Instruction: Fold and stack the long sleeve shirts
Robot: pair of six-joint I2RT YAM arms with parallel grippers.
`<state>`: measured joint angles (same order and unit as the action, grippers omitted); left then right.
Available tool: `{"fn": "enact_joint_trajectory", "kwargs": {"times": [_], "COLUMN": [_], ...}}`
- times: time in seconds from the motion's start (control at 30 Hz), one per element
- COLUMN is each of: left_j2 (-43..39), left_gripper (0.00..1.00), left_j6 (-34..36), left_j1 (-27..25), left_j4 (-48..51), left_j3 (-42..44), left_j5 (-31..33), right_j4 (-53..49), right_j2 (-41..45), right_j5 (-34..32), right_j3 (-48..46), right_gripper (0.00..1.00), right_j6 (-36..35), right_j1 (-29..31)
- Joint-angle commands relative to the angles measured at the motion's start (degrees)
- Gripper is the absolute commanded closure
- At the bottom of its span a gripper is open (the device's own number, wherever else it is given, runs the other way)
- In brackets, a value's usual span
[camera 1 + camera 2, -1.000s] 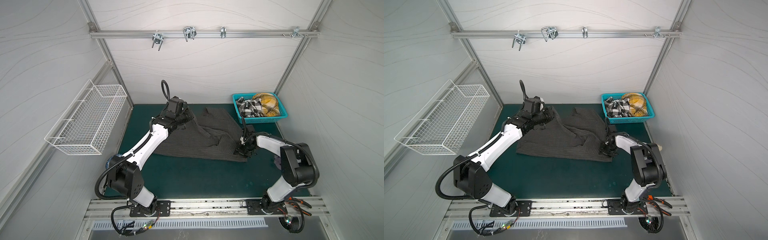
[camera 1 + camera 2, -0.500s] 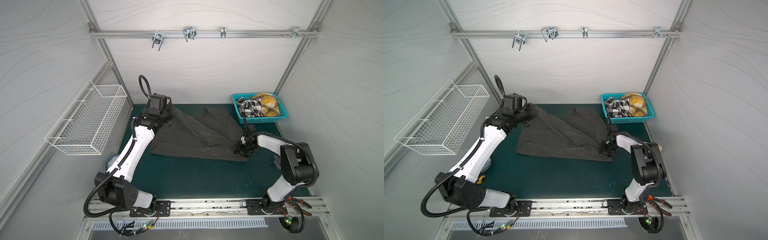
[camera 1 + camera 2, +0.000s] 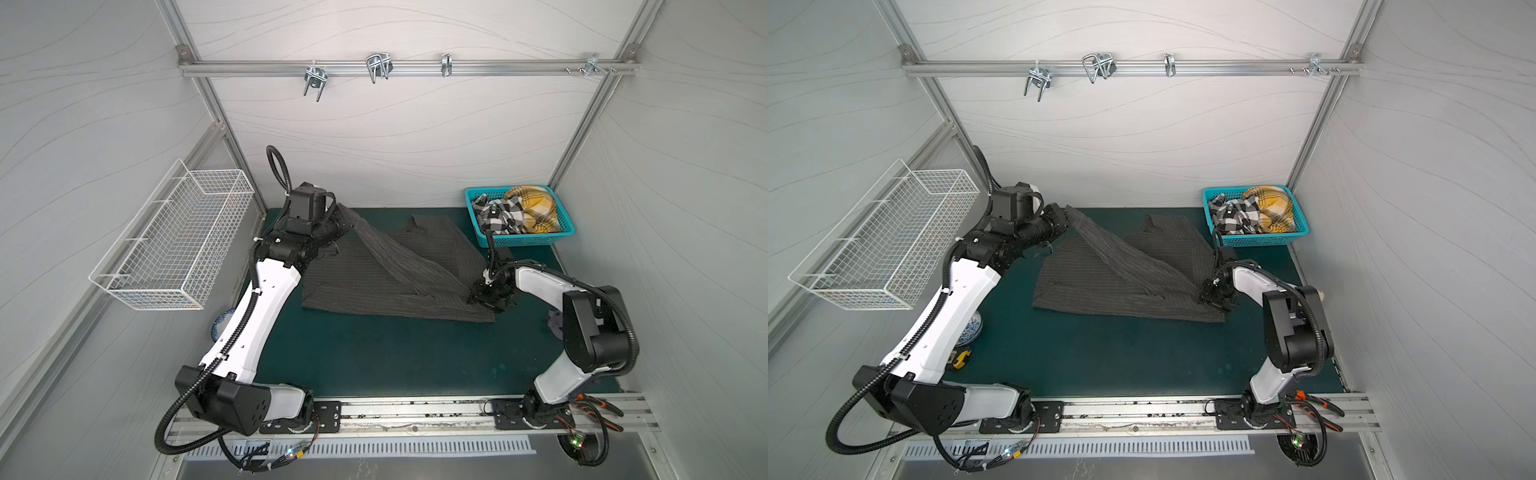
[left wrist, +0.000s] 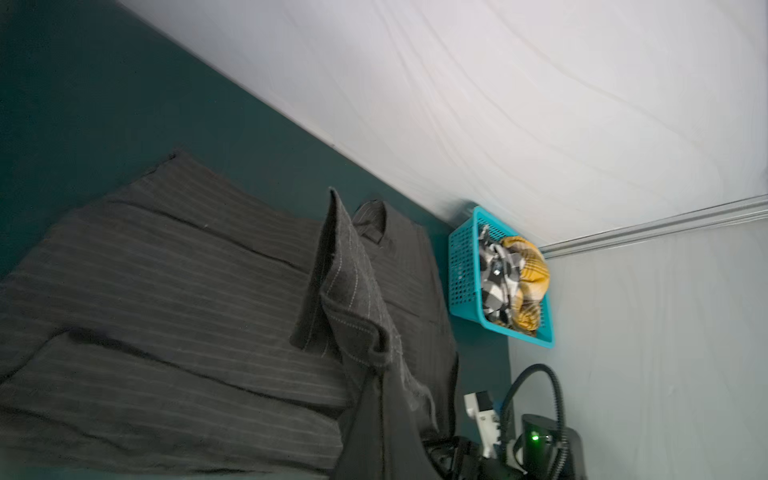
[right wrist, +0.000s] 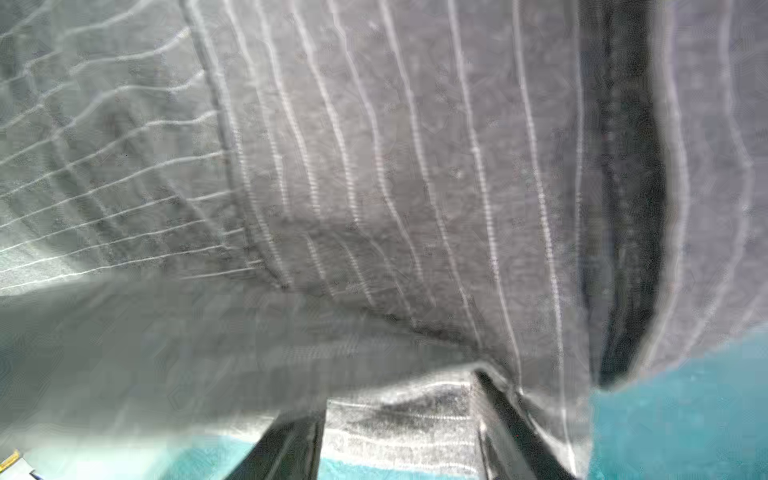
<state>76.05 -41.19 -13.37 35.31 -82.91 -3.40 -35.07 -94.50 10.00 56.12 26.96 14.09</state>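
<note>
Folding sleeve (image 3: 390, 253) across pinstriped shirt (image 3: 357, 291), prob.: L gripper (image 3: 344, 217) clenched on its end, upper left; R gripper (image 3: 480, 297) jaws apart, mid-right. Next: lay sleeve flat.

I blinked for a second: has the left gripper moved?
Yes. The left gripper has shifted toward the wire basket on the wall, away from the blue basket, dragging the grey shirt sleeve along.

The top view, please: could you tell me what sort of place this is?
Probably a robot test cell, not a home: white panels on an aluminium frame, two arms bolted to a base rail, and a teal basket of shirts.
</note>
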Motion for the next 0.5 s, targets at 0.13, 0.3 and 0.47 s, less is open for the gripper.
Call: {"fn": "enact_joint_trajectory", "kwargs": {"times": [0.13, 0.3, 0.47], "left_j2": [-1.2, 1.4, 3.6], "left_gripper": [1.00, 1.00, 1.00], "left_j6": [4.9, 5.7, 4.7], "left_j1": [8.9, 12.1, 12.5], "left_j4": [0.3, -2.7, -6.1], "left_j3": [11.9, 18.0, 19.8], "left_j5": [2.2, 0.9, -2.9], "right_j4": [-2.5, -2.7, -2.4], "right_j2": [-4.1, -2.8, 2.2], "right_j5": [-2.2, -2.5, -4.2], "right_j3": [3.5, 3.6, 3.8], "right_gripper": [0.43, 0.43, 0.38], "right_j6": [-1.3, -0.9, -0.9], "right_j1": [1.7, 3.6, 7.1]}}
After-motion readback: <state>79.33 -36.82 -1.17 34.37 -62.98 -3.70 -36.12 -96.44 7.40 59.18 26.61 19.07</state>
